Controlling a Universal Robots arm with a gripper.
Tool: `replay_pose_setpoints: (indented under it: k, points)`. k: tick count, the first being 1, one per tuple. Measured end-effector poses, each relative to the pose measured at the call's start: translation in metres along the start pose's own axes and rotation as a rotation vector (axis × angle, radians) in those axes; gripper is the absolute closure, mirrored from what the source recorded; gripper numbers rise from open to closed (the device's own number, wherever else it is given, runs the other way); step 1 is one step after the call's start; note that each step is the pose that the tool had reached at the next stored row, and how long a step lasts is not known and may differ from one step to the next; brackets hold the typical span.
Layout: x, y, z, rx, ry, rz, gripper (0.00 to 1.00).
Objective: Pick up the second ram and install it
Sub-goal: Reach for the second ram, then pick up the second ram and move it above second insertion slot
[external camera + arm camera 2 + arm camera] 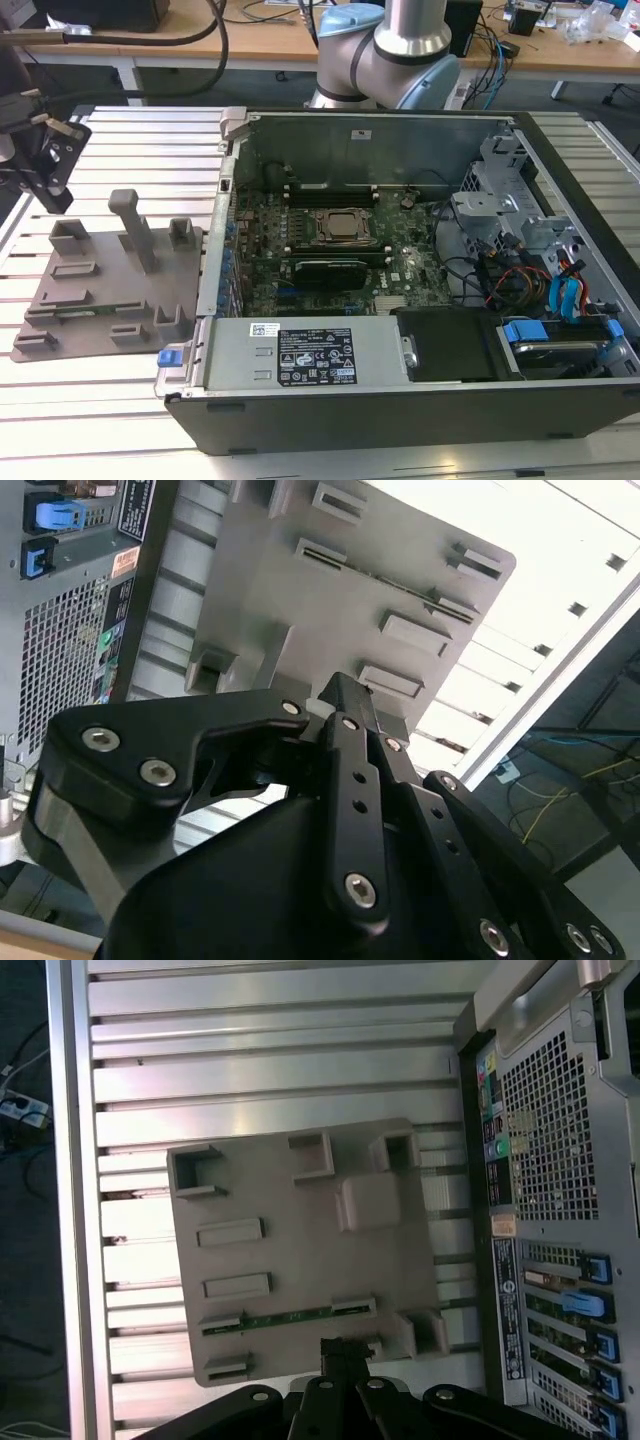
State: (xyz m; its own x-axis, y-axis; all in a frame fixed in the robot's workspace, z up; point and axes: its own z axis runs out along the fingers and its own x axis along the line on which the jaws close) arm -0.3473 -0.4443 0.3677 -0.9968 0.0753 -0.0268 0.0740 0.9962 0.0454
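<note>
Gripper (345,1348) being hovered at tray (300,1260) edge, jaws closed, empty | ram (290,1315) lying by that edge | opening, squaring across ram's flat faces being advised

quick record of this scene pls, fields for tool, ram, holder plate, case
tool: above the holder plate's edge, near the ram, in the first wrist view
second ram: green stick lying between two holder blocks, not gripped
holder plate: grey, flat on the slatted table, beside the case
case: open, processor socket exposed
</note>
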Motion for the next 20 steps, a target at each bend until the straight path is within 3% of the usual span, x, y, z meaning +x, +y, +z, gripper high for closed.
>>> replay_pose_setpoints:
  k: [14,20]
  points:
    - [0.0000,0.0000,0.0003,0.0001,0.0002,-0.002,0.90]
    - [0.0000,0.0000,0.0003,-0.0053,0.0092,-0.201,0.90]
